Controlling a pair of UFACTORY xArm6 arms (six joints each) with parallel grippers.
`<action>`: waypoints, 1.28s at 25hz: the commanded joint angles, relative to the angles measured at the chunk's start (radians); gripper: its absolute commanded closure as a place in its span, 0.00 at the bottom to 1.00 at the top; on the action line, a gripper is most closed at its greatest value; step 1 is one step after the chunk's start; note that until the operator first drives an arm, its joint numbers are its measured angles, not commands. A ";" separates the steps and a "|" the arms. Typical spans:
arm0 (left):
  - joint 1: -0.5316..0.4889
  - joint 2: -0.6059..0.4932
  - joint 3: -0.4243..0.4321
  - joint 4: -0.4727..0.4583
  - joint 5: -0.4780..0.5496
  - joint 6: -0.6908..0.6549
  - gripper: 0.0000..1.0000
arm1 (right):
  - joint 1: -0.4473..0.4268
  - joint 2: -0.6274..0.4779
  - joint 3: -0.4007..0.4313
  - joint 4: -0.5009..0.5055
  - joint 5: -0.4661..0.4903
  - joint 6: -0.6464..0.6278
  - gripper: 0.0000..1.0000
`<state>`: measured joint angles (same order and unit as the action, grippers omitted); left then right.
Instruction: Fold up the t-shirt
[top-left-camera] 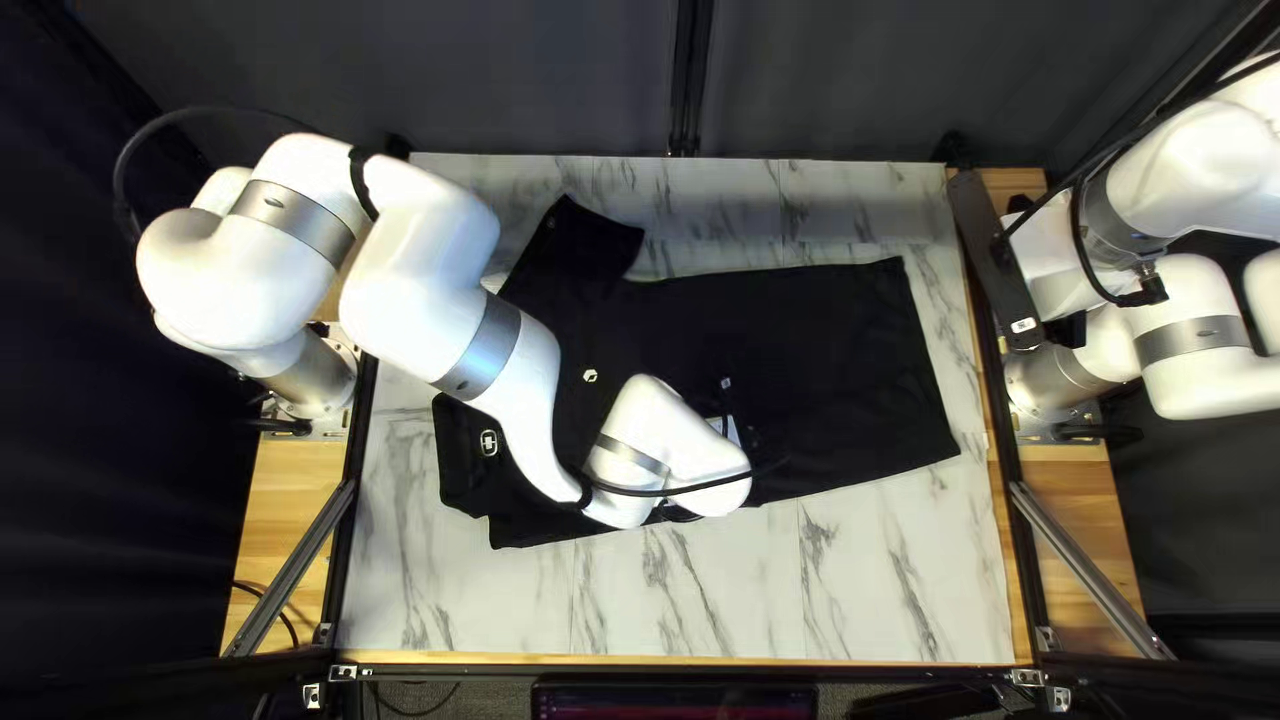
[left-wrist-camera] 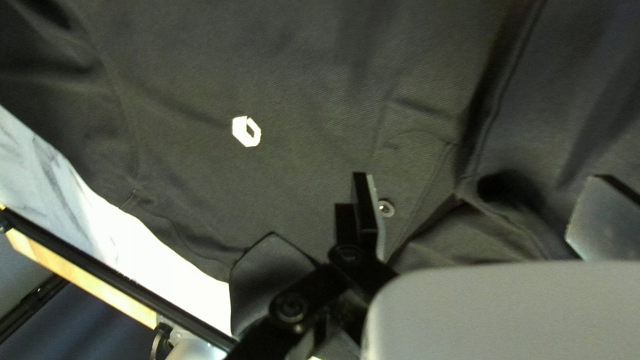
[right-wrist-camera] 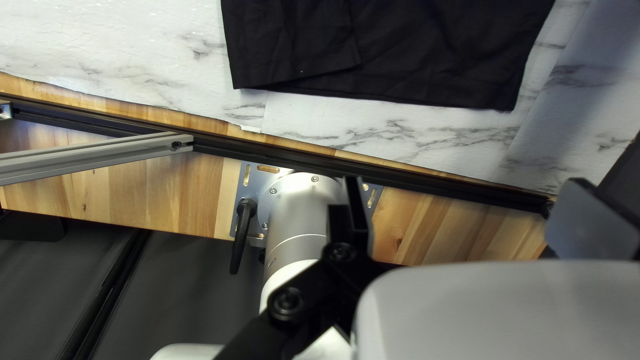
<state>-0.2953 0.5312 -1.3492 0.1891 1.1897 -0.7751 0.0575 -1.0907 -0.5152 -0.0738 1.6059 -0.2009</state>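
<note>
A black t-shirt (top-left-camera: pixel 834 360) lies across the table, one sleeve spread toward the far edge and its hem toward the right of the top left view. My left gripper (top-left-camera: pixel 727 427), mostly hidden by its arm, is over the shirt's near part. In the left wrist view that gripper (left-wrist-camera: pixel 483 200) stands open above creased shirt cloth (left-wrist-camera: pixel 187 160), a white logo ahead of it. My right gripper (top-left-camera: pixel 1067 330) is off the table's right side. The right wrist view shows this gripper (right-wrist-camera: pixel 470 200) open, nothing between its fingers, with the shirt's hem end (right-wrist-camera: pixel 400 60) ahead.
Marbled table surface (top-left-camera: pixel 694 600) shows around the shirt. The left forearm (top-left-camera: pixel 447 320) crosses over the shirt's left part. Metal rails (top-left-camera: pixel 1094 574) run along the wooden side strips, and my right arm's base (right-wrist-camera: pixel 303 207) lies beneath its gripper.
</note>
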 commanded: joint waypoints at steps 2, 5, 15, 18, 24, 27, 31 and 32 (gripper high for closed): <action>0.026 0.003 0.012 0.010 -0.004 -0.007 0.00 | 0.000 0.000 0.000 0.000 0.000 0.000 0.00; 0.024 -0.001 -0.002 0.018 0.027 -0.023 0.00 | 0.000 0.000 0.000 0.000 0.000 0.000 0.00; -0.024 -0.183 0.115 0.007 -0.008 0.020 0.00 | 0.000 0.000 0.000 0.000 0.000 0.000 0.00; 0.025 -0.374 0.284 0.009 -0.060 0.102 0.00 | 0.000 0.000 0.000 0.000 0.000 0.000 0.00; 0.244 -0.679 0.545 -0.075 -0.159 0.444 0.00 | 0.000 0.000 0.000 0.000 0.000 0.000 0.00; 0.338 -0.760 0.602 -0.112 -0.175 0.603 0.00 | 0.000 0.000 0.000 0.000 0.000 0.000 0.00; 0.448 -0.802 0.627 -0.139 -0.188 0.798 0.00 | 0.000 0.000 0.000 0.000 0.000 0.000 0.00; 0.463 -0.799 0.625 -0.142 -0.193 0.826 0.00 | 0.000 0.000 0.000 0.000 0.000 0.000 0.00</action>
<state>0.0976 -0.2460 -0.7403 0.0720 1.0173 -0.0716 0.0575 -1.0907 -0.5152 -0.0738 1.6059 -0.2009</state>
